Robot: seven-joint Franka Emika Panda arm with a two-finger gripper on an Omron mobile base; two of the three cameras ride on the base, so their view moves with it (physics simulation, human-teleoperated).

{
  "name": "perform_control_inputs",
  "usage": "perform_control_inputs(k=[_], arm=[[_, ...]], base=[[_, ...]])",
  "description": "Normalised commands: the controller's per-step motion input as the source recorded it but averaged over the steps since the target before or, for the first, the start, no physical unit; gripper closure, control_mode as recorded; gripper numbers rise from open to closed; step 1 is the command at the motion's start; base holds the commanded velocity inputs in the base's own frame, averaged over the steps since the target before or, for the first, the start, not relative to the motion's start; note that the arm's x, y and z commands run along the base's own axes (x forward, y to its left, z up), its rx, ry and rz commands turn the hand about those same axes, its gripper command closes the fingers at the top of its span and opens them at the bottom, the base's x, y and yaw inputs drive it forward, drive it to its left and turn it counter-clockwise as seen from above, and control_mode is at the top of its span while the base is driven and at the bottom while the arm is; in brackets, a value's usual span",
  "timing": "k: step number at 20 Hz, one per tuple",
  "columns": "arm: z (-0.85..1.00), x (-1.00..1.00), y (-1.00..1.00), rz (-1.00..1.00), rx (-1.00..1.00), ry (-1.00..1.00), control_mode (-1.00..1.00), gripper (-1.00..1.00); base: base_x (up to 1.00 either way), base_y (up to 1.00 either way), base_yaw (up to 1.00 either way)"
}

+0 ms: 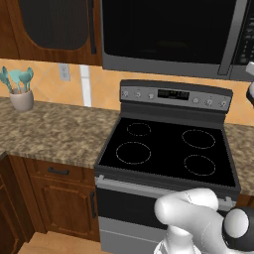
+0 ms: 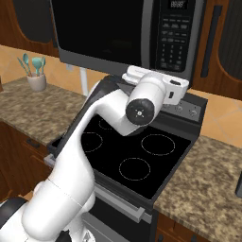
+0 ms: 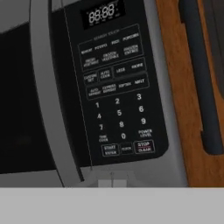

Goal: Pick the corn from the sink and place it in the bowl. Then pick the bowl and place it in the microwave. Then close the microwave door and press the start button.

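From the left base view, the microwave hangs over the stove with its microwave door closed flat against the front. The stove's black cooktop carries four ring burners, and its back panel has a small display between knobs. On the granite counter to the left stands one white utensil holder with teal utensils standing in it; I cannot count them for sure. A dark-paned cabinet door sits upper left.

From the right base view, my arm reaches up across the cooktop, and my wrist sits just below the microwave's button panel. The same utensil holder stands far left on the counter, again with teal utensils. My gripper itself is visible just above the wrist here.

From the hand view, I look straight at the button panel: one digital display at top, rows of labelled keys, a number pad, and the start button at the bottom row, close ahead of me. A wooden cabinet with one dark handle lies to the right. My fingers are pressed together, holding nothing.
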Motion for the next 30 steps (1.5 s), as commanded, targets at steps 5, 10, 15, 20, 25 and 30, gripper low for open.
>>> perform_control_inputs(k=[5, 10, 15, 20, 25, 30], arm=[[-0.04, 0.22, -0.01, 0.0, 0.0, 0.0, -1.0, 1.0], [-0.11, 0.45, 0.0, 0.0, 0.0, 0.0, -1.0, 1.0], [0.0, 0.39, 0.0, 0.0, 0.0, 0.0, -1.0, 1.0], [0.0, 0.31, 0.0, 0.0, 0.0, 0.0, -1.0, 1.0], [0.0, 0.31, -0.06, 0.0, 0.0, 0.0, -1.0, 1.0], [-0.13, 0.47, -0.28, 0.07, 0.0, -0.02, -1.0, 1.0]], base=[[0.0, 0.0, 0.0], [0.0, 0.0, 0.0], [0.0, 0.0, 0.0], [0.0, 0.0, 0.0], [0.0, 0.0, 0.0], [0.0, 0.0, 0.0]])
